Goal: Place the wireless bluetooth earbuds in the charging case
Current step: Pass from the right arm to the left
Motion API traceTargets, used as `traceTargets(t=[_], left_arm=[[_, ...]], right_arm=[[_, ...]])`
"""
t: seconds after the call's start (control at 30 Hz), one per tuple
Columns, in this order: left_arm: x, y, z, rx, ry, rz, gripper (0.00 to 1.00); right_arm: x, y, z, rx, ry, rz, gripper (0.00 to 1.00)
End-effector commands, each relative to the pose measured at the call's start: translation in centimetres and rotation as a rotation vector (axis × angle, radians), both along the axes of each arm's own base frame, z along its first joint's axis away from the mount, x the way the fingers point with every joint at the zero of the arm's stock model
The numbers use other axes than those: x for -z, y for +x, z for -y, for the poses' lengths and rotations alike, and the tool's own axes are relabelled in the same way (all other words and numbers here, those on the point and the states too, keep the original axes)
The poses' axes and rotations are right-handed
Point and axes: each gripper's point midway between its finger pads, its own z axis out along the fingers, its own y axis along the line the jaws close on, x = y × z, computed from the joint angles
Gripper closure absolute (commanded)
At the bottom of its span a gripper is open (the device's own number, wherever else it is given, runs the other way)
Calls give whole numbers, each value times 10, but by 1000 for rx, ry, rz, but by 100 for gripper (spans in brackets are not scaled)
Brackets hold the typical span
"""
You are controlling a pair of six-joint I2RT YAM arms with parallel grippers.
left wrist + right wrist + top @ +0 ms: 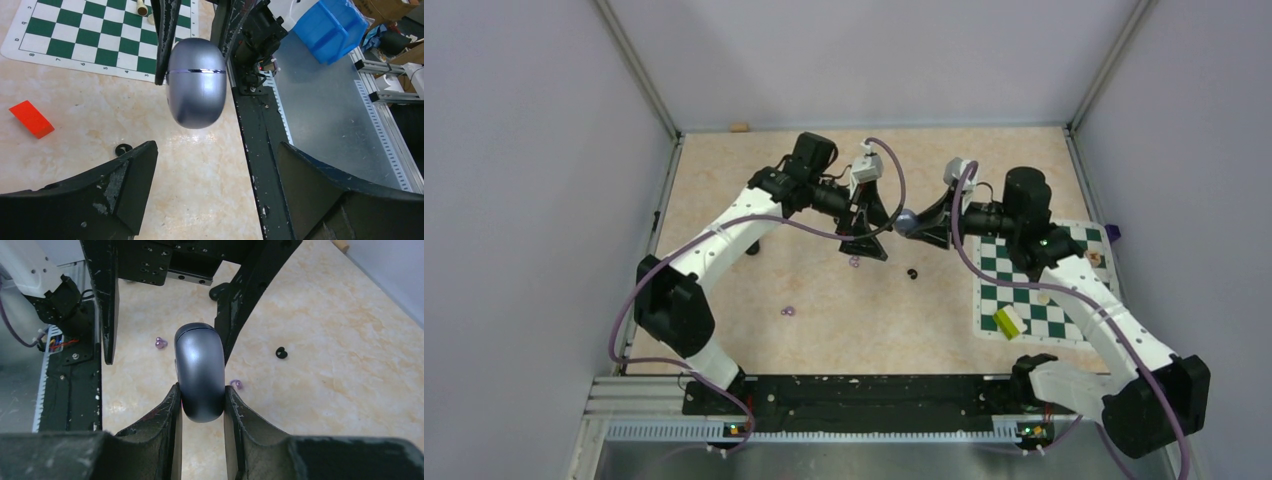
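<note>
Charging case [199,371]: grey-lilac egg shape, lid shut, seam closed all the way across. Can't tell what's inside.

Case is off the surface [884,330], mid-air around centre-far. Right claw [201,389] is clamped on its right end, one finger on each side. The free end points left.

Left claw [215,150] is spread wide and faces that free end. The case lines up with the gap between its fingers, and I see no contact.

Earbuds are loose on the surface, none in either claw:
- purple earbud [854,262] just near of the left claw
- black earbud [913,273] to its right, near of the case
- second purple earbud [788,311] further left and nearer

Left arm comes up from the near-left base, elbow bent, forearm reaching right. Right arm comes from the near-right base, crosses over the chessboard mat [1024,290] and reaches left. The claws meet tip to tip, roughly level.

A yellow-green block [1009,320] sits on the mat's near edge. A red block [31,119] lies on the surface beside the mat.
</note>
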Motion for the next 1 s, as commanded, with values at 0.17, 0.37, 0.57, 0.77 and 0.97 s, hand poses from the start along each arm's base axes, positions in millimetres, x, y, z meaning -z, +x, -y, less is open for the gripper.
traceTargets(t=[0.17, 0.37, 0.57, 0.77, 0.97], left_arm=[[-14, -3, 7, -4, -13, 60, 11], [-12, -2, 10, -26, 10, 90, 20], [-13, -2, 13, -25, 15, 80, 25], [-15, -2, 15, -24, 12, 75, 32], [-15, 0, 15, -36, 16, 71, 38]], right_arm=[[-3, -11, -15, -121, 57, -51, 91], [3, -9, -17, -132, 38, -92, 91], [10, -10, -19, -153, 35, -123, 91], [13, -11, -19, -161, 31, -138, 91], [16, -7, -19, -144, 26, -140, 91]])
